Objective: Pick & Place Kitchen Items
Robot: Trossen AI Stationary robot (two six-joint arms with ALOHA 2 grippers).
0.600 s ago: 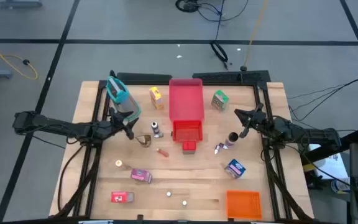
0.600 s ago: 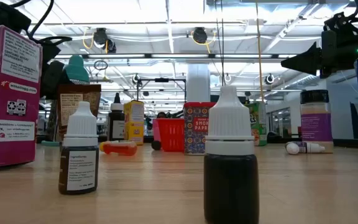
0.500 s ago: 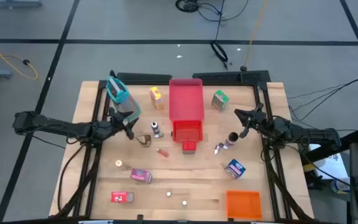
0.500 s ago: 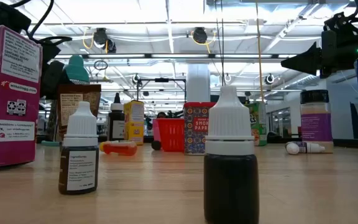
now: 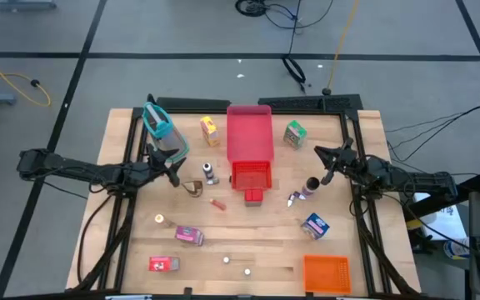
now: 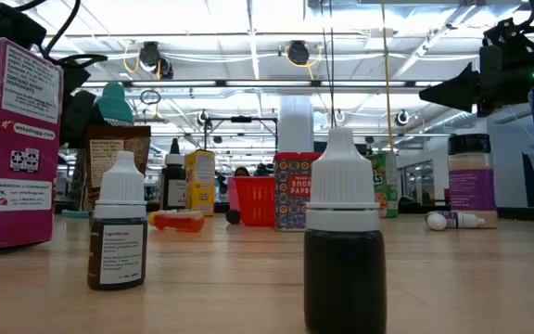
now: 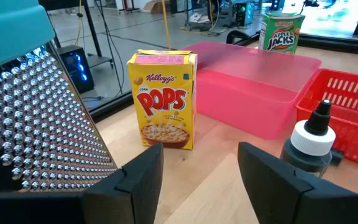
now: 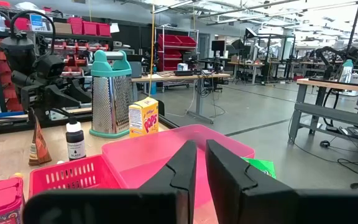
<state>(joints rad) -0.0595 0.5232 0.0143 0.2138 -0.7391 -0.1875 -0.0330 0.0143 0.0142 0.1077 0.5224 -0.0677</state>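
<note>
Both arms (image 5: 82,171) were matte black and slim-jointed; each gripper (image 7: 201,171) had two broad, dark, moulded plastic fingers.

A yellow Pops carton (image 5: 210,131) stands upright at eleven o'clock, a green Apple Jacks carton (image 5: 294,133) at one. A black-capped bottle (image 5: 211,173) stands near centre. A blue carton (image 5: 315,225) lies at four, a pink carton (image 5: 189,236) and red carton (image 5: 164,264) at seven.

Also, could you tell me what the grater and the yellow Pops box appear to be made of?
The grater looks like shiny metal, its face covered in raised glinting teeth, with a teal handle that seems plastic. The yellow Pops box looks like printed cardboard: matte, with folded flaps on top.
</note>
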